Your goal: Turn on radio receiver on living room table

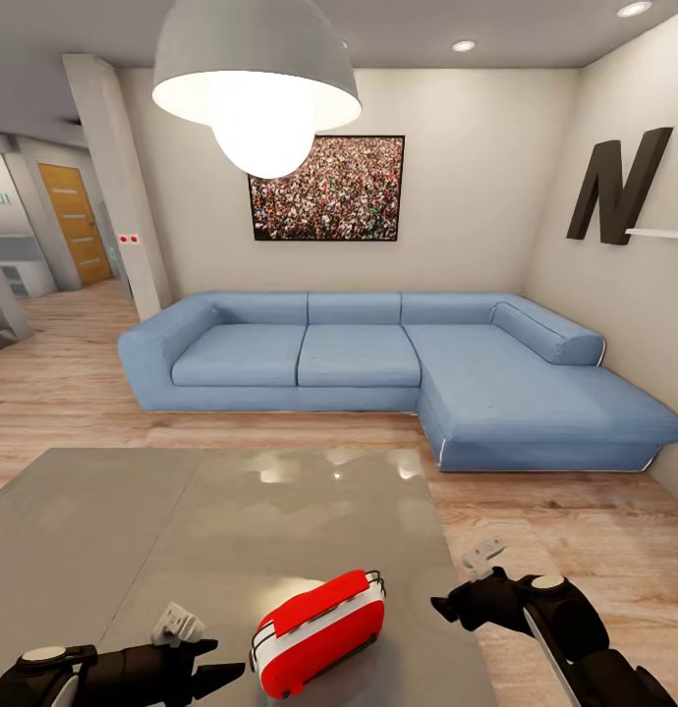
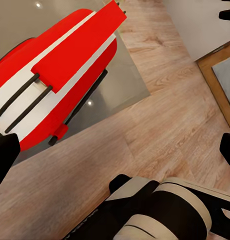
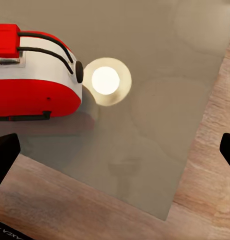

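The radio receiver [image 1: 319, 633] sits on the near part of the table [image 1: 182, 530], close to the edge nearest me, its red bar handle lying across its top. My left gripper [image 1: 206, 673] hovers just beside the radio on its left side, fingers spread apart and holding nothing. My right gripper [image 1: 447, 606] hangs off the table's right edge, over the wood floor [image 1: 575, 530], a little apart from the radio; it too is parted and empty.

Through my left wrist camera the radio receiver [image 2: 55, 75] looms large and tilted, its white band and dark wire handle plain to see, with part of my own black and beige body below it over the floor. Through my right wrist camera the radio receiver [image 3: 35, 75] lies on the glossy table [image 3: 145, 125], beside the bright reflection of the lamp [image 3: 106, 81]; my fingertips [image 3: 5, 155] show dark at both edges, well separated.

Beyond the table stands the blue corner sofa [image 1: 398, 373], with the crowd photo [image 1: 326, 189] on the wall and the white dome lamp [image 1: 255, 79] overhead
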### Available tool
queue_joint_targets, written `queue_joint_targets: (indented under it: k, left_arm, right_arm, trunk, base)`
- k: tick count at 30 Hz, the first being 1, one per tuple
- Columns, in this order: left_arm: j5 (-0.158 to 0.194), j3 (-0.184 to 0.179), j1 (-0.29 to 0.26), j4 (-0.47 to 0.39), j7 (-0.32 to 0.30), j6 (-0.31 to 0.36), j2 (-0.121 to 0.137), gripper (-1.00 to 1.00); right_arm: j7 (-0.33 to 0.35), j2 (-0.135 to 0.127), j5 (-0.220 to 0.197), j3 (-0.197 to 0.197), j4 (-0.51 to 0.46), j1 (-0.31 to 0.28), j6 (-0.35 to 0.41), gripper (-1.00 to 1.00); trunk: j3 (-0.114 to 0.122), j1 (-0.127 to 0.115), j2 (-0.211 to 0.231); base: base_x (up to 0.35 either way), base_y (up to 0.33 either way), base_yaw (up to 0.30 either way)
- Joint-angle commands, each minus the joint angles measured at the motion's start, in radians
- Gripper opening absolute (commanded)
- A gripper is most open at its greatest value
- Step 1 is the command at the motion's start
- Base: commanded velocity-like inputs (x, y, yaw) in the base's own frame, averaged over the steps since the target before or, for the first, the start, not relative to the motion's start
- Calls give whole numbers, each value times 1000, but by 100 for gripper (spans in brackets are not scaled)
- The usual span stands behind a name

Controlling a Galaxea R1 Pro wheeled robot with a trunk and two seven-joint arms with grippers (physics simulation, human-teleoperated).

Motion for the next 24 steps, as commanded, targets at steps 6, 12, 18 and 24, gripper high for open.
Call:
queue_joint_targets:
  k: [6,12,18,24]
  left_arm:
    - [-1,-5,0,19,4,-1,-9,100]
    - [-14,-5,0,20,3,0,-35,100]
    - [-28,0,0,19,-3,-2,-40,100]
    - [-29,4,0,17,-8,-3,-39,100]
  right_arm:
    - [34,34,29,22,34,-34,-21,100]
    - [6,0,-1,-11,41,-3,4,100]
    - [2,-25,-12,-45,36,31,4,100]
    - [3,-26,-12,-69,35,48,3,100]
  trunk:
    - [0,0,0]
    - [0,0,0]
    - [-2,0,0]
    - [-11,0,0]
  base:
    - [0,0,0]
    - [0,0,0]
    - [0,0,-24]
    - [0,0,-105]
